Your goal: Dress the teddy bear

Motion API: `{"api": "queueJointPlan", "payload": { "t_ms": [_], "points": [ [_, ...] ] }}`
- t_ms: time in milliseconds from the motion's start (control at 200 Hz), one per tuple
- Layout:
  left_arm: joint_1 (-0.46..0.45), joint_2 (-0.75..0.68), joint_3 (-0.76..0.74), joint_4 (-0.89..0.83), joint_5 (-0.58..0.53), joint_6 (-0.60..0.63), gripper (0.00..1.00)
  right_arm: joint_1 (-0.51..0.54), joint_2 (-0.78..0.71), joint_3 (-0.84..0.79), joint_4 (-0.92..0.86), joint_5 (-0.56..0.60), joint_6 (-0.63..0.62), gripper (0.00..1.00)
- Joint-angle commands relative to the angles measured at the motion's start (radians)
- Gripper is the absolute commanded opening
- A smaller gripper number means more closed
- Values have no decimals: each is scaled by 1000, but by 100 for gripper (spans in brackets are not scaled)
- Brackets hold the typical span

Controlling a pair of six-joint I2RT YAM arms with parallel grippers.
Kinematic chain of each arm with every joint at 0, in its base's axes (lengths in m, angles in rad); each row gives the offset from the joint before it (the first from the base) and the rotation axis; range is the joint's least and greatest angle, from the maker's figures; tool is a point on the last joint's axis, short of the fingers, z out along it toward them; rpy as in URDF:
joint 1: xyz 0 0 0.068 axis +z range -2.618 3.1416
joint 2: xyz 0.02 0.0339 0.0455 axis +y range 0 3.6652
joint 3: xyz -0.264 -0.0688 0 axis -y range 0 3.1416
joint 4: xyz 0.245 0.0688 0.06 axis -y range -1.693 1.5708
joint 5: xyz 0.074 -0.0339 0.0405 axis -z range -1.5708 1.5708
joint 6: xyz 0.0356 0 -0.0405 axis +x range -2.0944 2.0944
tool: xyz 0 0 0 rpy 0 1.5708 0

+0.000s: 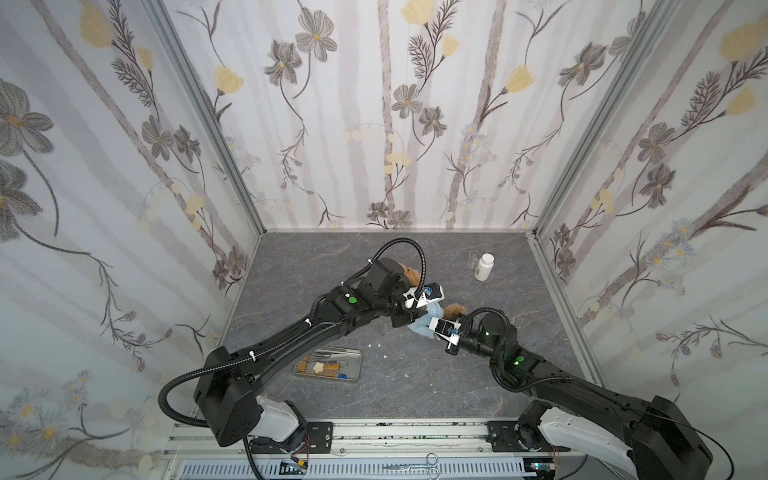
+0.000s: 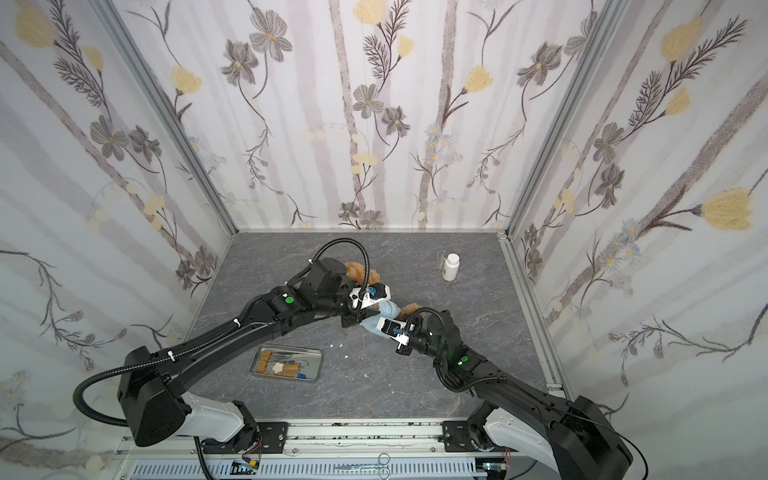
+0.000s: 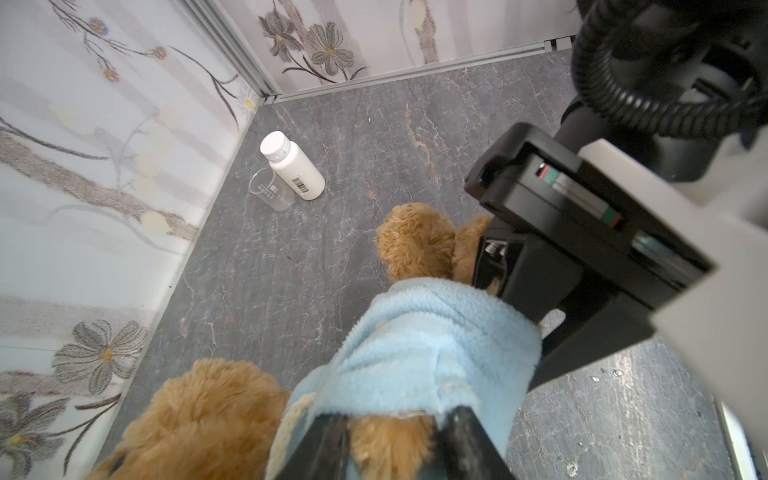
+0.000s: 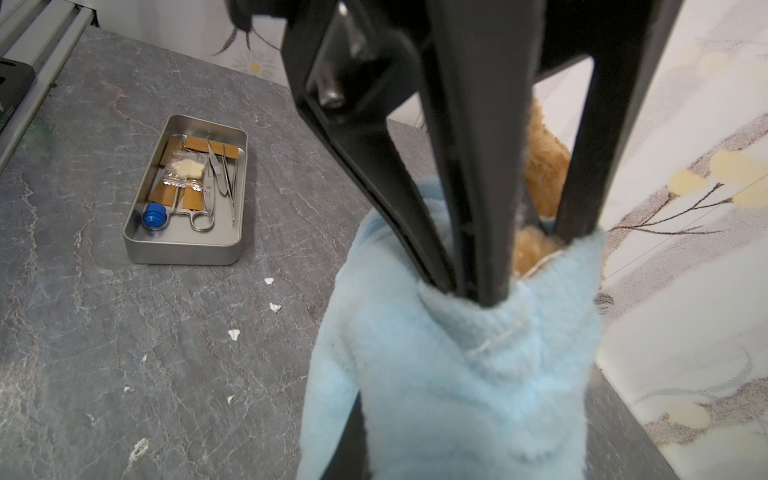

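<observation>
Our right gripper (image 4: 478, 293) has its fingers apart at the light blue fleece shirt (image 4: 457, 374), which largely hides them. Our left gripper (image 3: 397, 419) has its black fingers (image 3: 465, 444) apart with fur between them at the shirt's other end; we cannot tell whether they press it. The golden-brown curly-furred plush teddy bear (image 3: 415, 245) lies on the grey marbled tabletop (image 3: 291, 257) between the two grippers, torso inside the shirt. Its long axis runs from the left gripper's end, where what looks like the head (image 2: 355, 270) shows in a top view, to the bare legs just beside the right gripper. We judge the next pull goes along that axis, toward the legs, and the right gripper is the nearer one for it.
</observation>
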Motion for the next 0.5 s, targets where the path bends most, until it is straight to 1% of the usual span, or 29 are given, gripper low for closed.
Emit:
{"api": "queueJointPlan", "payload": {
  "t_ms": [0, 60, 140, 270, 380, 445, 450, 470, 495],
  "points": [
    [0, 38, 5, -15, 84, -24, 44, 6, -16, 17, 121, -58, -39, 0],
    [0, 60, 13, -21, 113, -38, 44, 5, -24, 15, 129, -57, -39, 0],
    [-1, 88, 26, -27, 138, -48, 42, 6, -28, 15, 140, -59, -38, 0],
    [-1, 130, 47, -31, 170, -65, 29, 5, -36, 11, 179, -69, -17, 0],
    [-1, 159, 66, -33, 219, -93, 17, 6, -38, 11, 200, -66, -11, 0],
    [-1, 164, 68, -33, 232, -107, 7, 4, -40, 4, 214, -53, -8, 0],
    [0, 164, 68, -33, 232, -108, 4, 4, -40, 4, 215, -52, -8, 0],
    [2, 161, 65, -32, 234, -113, 0, 3, -41, 3, 213, -44, -9, 0],
    [5, 157, 65, -32, 232, -121, 0, 0, -43, 0, 209, -36, -8, 0]
  ]
}}
